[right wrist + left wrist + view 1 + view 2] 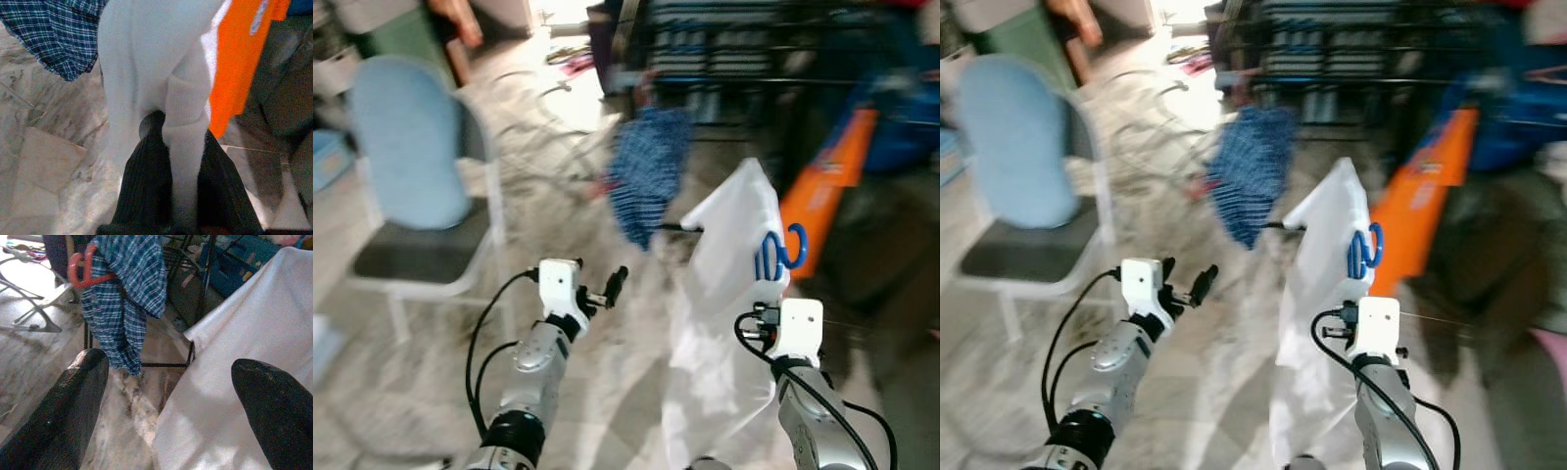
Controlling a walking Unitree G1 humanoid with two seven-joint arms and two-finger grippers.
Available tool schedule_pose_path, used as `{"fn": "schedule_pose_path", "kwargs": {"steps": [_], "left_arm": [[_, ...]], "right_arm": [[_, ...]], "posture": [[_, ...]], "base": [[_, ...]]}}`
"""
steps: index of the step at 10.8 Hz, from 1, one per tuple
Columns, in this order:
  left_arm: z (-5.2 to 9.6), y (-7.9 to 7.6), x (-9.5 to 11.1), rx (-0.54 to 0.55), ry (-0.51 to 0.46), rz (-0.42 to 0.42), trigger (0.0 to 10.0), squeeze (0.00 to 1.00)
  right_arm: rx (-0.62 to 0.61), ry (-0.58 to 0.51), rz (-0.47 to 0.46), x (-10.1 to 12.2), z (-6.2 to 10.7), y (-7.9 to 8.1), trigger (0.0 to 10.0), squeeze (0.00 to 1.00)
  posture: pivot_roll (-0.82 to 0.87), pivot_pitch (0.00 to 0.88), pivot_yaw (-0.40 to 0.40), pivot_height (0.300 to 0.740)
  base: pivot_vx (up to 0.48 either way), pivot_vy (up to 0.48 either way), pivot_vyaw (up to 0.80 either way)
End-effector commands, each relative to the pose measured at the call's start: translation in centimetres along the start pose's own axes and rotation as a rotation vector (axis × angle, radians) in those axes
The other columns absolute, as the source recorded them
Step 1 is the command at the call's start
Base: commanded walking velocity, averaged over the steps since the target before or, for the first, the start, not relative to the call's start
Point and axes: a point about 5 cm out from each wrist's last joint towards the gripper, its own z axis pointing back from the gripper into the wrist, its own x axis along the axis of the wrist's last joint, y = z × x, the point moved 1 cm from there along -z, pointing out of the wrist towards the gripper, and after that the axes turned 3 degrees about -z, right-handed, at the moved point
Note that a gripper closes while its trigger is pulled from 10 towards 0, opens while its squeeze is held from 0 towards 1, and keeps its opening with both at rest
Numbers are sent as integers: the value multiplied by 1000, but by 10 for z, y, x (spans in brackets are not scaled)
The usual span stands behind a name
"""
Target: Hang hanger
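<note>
Right gripper (pixel 183 161) is clamped on a fold of the white garment (pixel 729 294), which hangs on a blue hanger (pixel 781 252) at centre right. Left gripper (pixel 607 287), fingers spread and holding nothing, sits lower centre. Blue plaid shirt (pixel 648 171) hangs upper centre, chair (pixel 411 186) at left.

Blur is smearing the dark rack (pixel 754 59) behind the white shirt (pixel 729 294), and the shirt is hiding most of the blue hanger (pixel 783 250).

ahead: dark rack (pixel 744 59), plaid shirt (pixel 651 171) block | left: chair (pixel 416 186) | between: open floor (pixel 548 176)
</note>
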Motion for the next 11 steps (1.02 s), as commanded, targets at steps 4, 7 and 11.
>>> {"fn": "schedule_pose_path", "kwargs": {"steps": [4,7,11], "left_arm": [[5,10,0,12,0,-9,10000,0],[5,9,0,4,-1,-8,10000,0],[6,8,-1,2,-3,-5,10000,0]], "right_arm": [[41,-13,-3,1,2,13,10000,0],[8,-38,-22,7,-1,10,10000,0],[13,-31,-17,5,-1,12,10000,0]], "posture": [[-184,115,52,740],[-182,115,54,740],[-179,117,55,740]], "base": [[222,0,0],[370,0,0],[352,153,0]]}}
